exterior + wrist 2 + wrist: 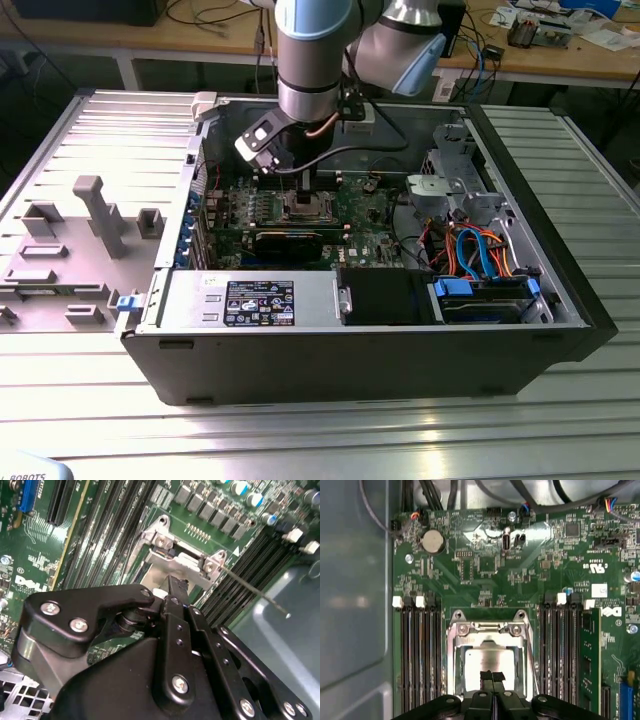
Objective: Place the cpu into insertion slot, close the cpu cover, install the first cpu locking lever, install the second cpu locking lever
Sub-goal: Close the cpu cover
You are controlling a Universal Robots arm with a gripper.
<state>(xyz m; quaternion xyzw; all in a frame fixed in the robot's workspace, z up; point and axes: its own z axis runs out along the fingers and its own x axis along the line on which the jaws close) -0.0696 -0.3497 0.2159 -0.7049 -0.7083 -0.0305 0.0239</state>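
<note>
Here, inside the open computer case (350, 350), lying on its side: a green motherboard (485, 565), a grey power supply (250, 300) along the near wall, and blue and orange cables (480, 250) toward the exterior view's right. In the first wrist view, seated in the insertion slot (463, 628), the cpu (490, 655), framed by the cpu cover (456, 660) lying flat over it. Over the chip, the gripper (492, 676), fingertips pressed together, nothing between them. Beside the socket in the second wrist view, a thin locking lever (255, 592), angled away from the board.
</note>
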